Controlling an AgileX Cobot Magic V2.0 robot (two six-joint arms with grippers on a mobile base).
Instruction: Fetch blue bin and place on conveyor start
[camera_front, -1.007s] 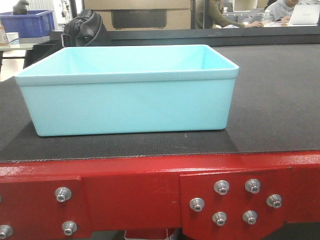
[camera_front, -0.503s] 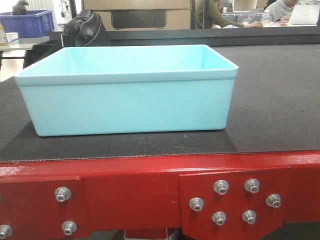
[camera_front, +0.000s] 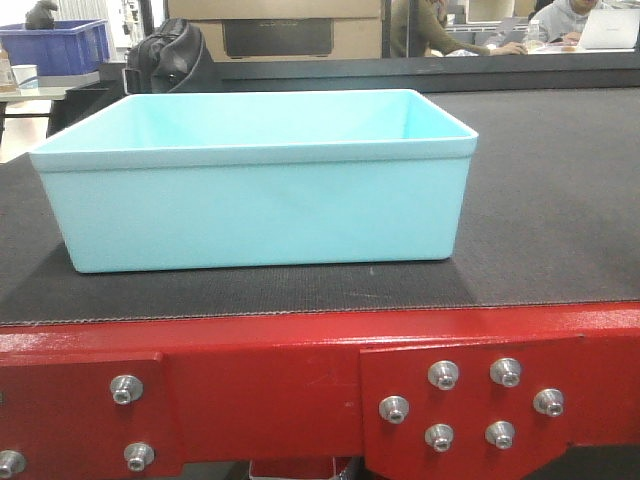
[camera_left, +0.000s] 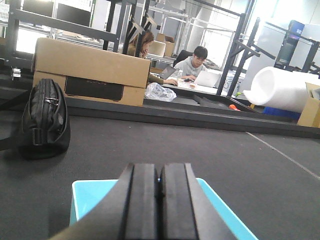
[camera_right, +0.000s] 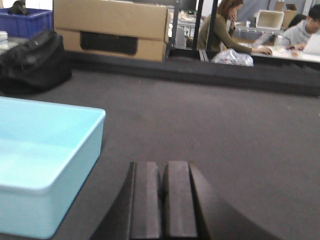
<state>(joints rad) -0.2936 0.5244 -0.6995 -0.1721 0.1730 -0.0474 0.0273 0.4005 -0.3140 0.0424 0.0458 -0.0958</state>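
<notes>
The blue bin is showing smooth, semi-matt plastic w/ plain walls. The conveyor belt is looking like rough black matt textured fabric, while the red frame is gleaming as glossy painted metal w/ shiny silver bolts.

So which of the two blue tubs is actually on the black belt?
The pale aqua blue bin; the dark blue crate sits far behind, off the belt.

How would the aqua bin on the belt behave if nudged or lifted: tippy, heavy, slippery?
The blue bin sits low and wide with a flat base on the conveyor belt, so tipping looks unlikely. It appears empty with thin walls, so it is probably light and may flex. Its smooth walls could be slippery; the flared rim likely offers better purchase.
</notes>
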